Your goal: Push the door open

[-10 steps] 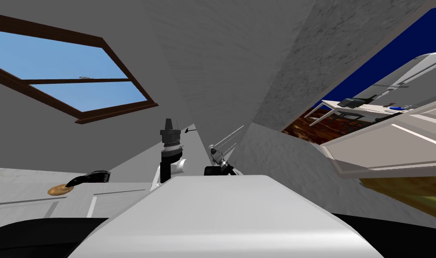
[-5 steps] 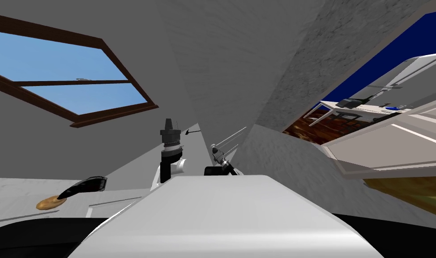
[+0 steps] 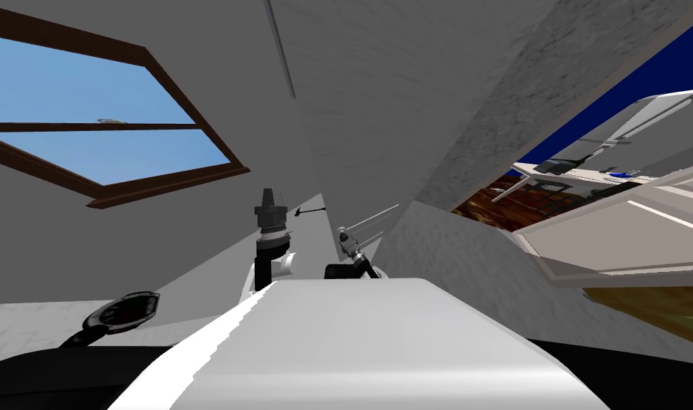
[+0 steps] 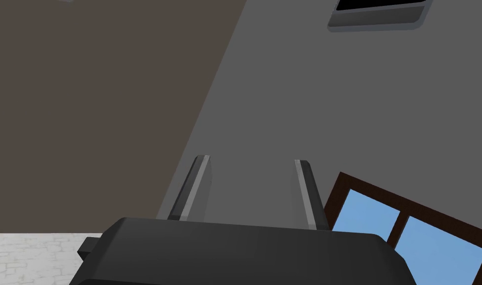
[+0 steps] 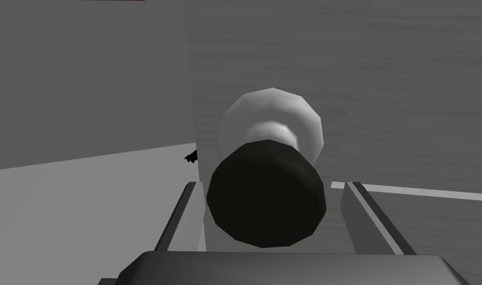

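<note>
The door (image 3: 381,92) is a plain grey slab rising in front of me, its free edge toward the left. In the right wrist view a round black knob (image 5: 267,193) on a pale grey base (image 5: 304,116) sticks out of the door (image 5: 413,99) near that edge. My right gripper (image 5: 269,184) is open, one finger on each side of the knob without pressing it. In the head view the right gripper (image 3: 389,219) lies against the door's lower part. My left gripper (image 3: 268,193) points up beside the door's edge and is open (image 4: 252,163) with nothing in it.
A brown-framed window (image 3: 89,135) is in the wall at left. At right, a gap shows brown floor (image 3: 494,203), a table and a blue wall, with a pale panel (image 3: 622,235) in front. A dark object (image 3: 121,313) lies low at left.
Most of the head view has hardly shifted. The brown lump at lower left has left the picture. My right gripper stays at the door, slightly farther right.
</note>
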Controlling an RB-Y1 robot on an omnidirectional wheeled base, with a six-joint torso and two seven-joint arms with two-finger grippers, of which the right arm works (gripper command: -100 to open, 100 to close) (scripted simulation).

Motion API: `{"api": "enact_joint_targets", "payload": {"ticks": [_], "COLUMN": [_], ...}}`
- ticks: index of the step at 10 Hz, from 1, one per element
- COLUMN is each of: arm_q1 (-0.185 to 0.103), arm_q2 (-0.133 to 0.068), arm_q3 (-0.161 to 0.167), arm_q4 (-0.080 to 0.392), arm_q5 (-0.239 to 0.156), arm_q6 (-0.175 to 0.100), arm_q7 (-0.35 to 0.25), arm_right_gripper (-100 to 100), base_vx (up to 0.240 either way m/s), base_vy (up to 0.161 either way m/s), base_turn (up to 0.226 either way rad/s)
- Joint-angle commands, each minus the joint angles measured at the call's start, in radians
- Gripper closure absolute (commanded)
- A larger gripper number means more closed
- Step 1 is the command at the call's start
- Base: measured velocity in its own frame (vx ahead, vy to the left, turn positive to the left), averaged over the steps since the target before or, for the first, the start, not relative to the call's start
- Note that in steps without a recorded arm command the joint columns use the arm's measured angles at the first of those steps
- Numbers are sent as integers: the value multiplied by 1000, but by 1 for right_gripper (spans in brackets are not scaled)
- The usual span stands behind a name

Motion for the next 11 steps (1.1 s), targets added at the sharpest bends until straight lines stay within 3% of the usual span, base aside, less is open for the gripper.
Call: {"api": "enact_joint_targets", "payload": {"ticks": [1,11], "arm_q1": [-6,-10], "arm_q2": [-1,28], "arm_q3": [-30,-133], "arm_q4": [8,31], "arm_q5": [-12,-53], "arm_q6": [-9,-16], "arm_q7": [8,53], "arm_right_gripper": [100,100], "base_vx": [71,86], "base_vy": [110,104], "base_turn": [-21,-41]}}
